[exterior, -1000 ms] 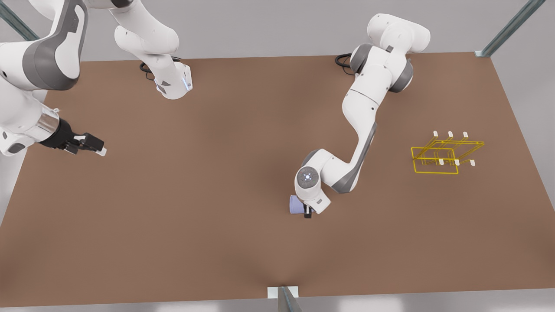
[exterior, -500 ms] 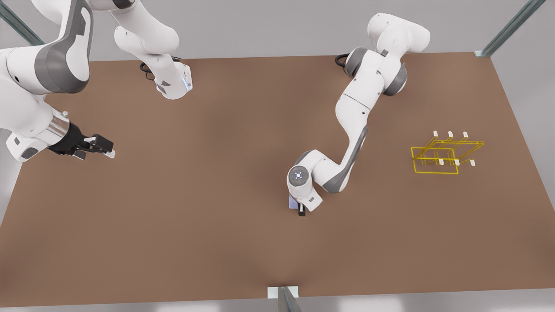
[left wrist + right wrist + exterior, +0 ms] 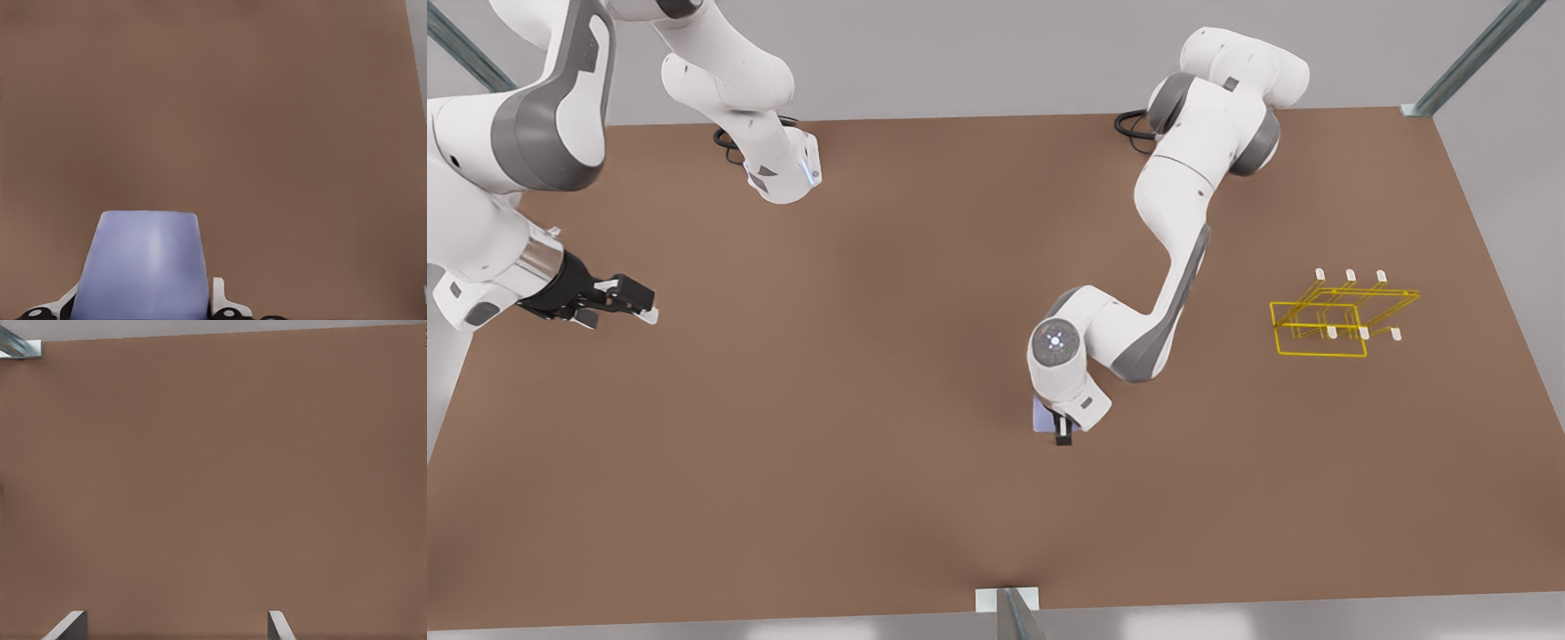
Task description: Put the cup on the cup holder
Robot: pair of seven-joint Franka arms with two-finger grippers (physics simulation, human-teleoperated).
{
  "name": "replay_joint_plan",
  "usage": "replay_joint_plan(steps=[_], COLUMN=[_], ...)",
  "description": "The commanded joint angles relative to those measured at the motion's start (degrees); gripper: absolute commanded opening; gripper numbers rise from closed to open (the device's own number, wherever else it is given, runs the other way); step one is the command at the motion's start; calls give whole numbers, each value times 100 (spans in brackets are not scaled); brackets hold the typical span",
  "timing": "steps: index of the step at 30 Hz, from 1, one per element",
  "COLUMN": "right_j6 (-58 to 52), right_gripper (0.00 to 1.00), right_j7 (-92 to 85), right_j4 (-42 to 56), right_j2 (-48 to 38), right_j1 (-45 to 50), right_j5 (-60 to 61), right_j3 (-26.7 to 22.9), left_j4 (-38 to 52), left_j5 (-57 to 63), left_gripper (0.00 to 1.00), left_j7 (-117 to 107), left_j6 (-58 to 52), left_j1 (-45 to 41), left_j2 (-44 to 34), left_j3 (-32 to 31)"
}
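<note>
The lavender-blue cup (image 3: 1040, 416) sits low over the brown table near its middle front, mostly hidden under the left wrist. My left gripper (image 3: 1060, 431) is shut on it. In the left wrist view the cup (image 3: 143, 267) fills the gap between the white fingers (image 3: 218, 293), which press on both its sides. The yellow wire cup holder (image 3: 1320, 356) with white-tipped pegs stands far off at the front view's right. My right gripper (image 3: 643, 308) hovers open at the front view's left edge; its fingertips (image 3: 73, 620) stand wide apart over bare table.
The brown table (image 3: 871, 356) stretches between the cup and the holder with nothing on it. Both arm bases (image 3: 783, 173) stand along the far edge. A metal post (image 3: 1009, 609) rises at the near edge's middle.
The left gripper, with the cup in it, swung toward the front view's left, then back right past where it began. The right gripper moved slightly right and a little down in the front view.
</note>
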Motion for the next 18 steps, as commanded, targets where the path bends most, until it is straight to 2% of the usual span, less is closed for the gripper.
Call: replay_joint_plan(steps=[1,6,9,12,13,18], right_j6=[3,-6,-14,3,3,3], right_gripper=[100,100,100,100,100,100], right_j7=[-138,-138,-138,-138,-138,-129], right_j4=[4,4,4,4,4,4], right_j2=[3,-6,-6,3,-6,3], right_j1=[-9,-36,-18,-27,-27,-18], right_j5=[7,7,-2,7,7,7], right_j3=[6,24,33,33,33,33], left_j4=[39,-67,-49,-58,-58,-40], left_j5=[870,3815,3956,3965,3956,3719], left_gripper=[77,77,77,77,77,77], left_j7=[-4,-21,242,708,717,1121], left_j6=[-1146,-2676,-3572,-3775,-3784,-4662], left_j1=[-2,-73,-99,-205,-178,147], left_j2=[-150,69,122,482,553,720], left_j3=[84,93,312,1428,1587,1719])
